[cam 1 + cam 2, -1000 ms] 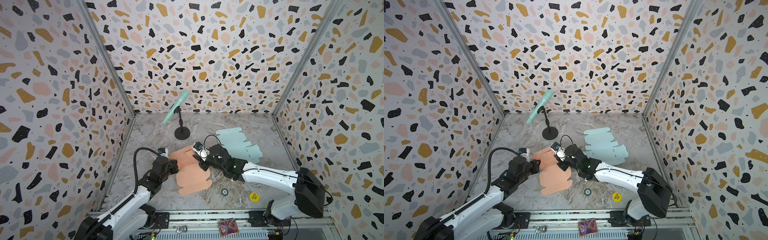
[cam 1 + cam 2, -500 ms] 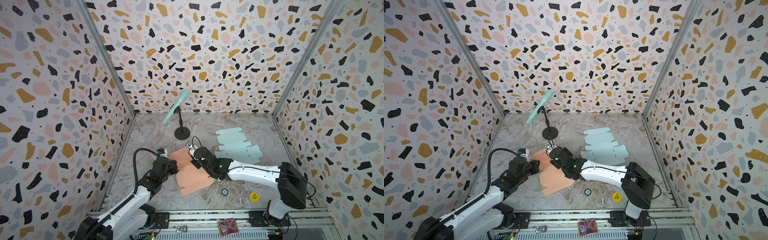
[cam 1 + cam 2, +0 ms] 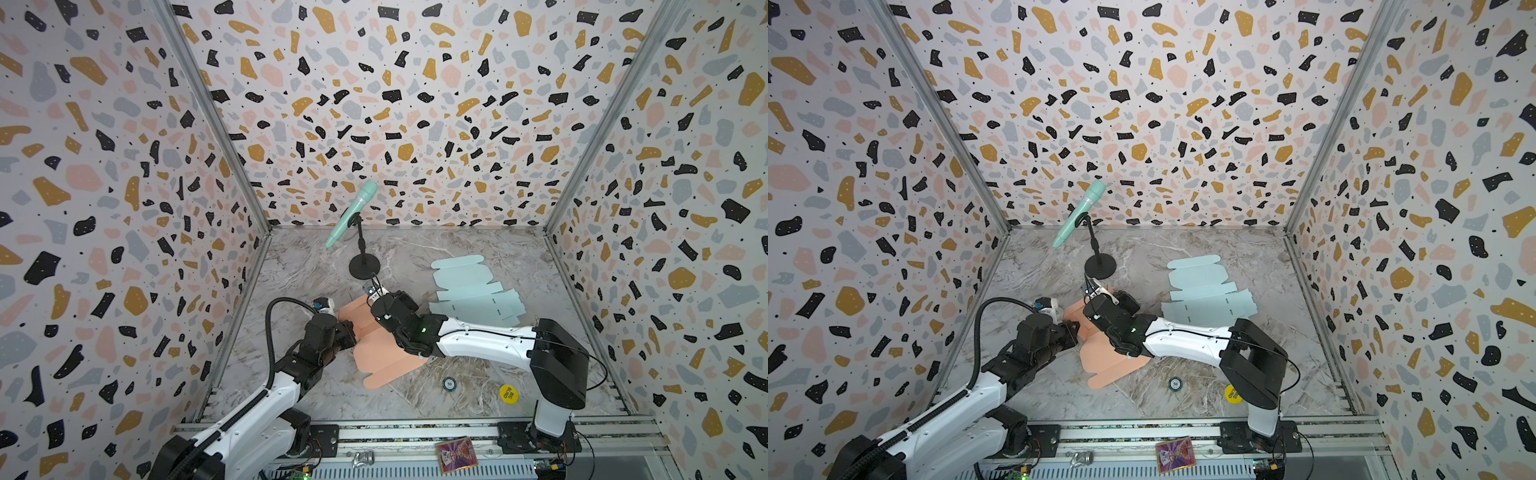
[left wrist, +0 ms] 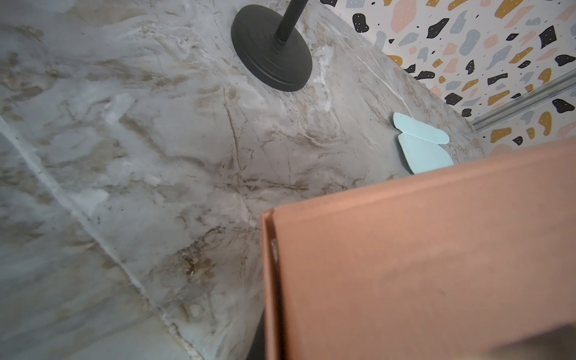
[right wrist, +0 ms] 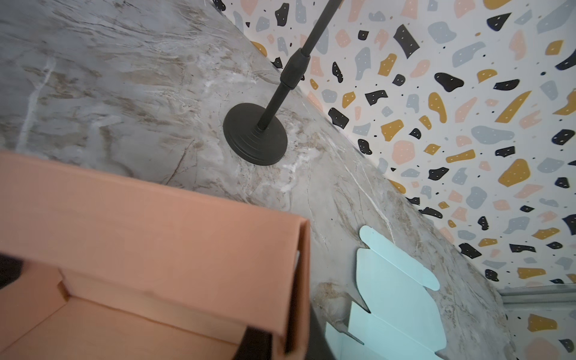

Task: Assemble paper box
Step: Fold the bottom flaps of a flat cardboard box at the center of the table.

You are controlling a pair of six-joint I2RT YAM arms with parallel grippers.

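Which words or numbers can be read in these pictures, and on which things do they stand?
"BIG BLIND": on the yellow disc on the table.
"50": on the small round chip beside it.
The card on the front rail: print too small to read.
The two paper sheets: no text seen.

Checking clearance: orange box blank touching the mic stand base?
Apart. Both top views show bare marble between the orange box blank and the mic stand base.
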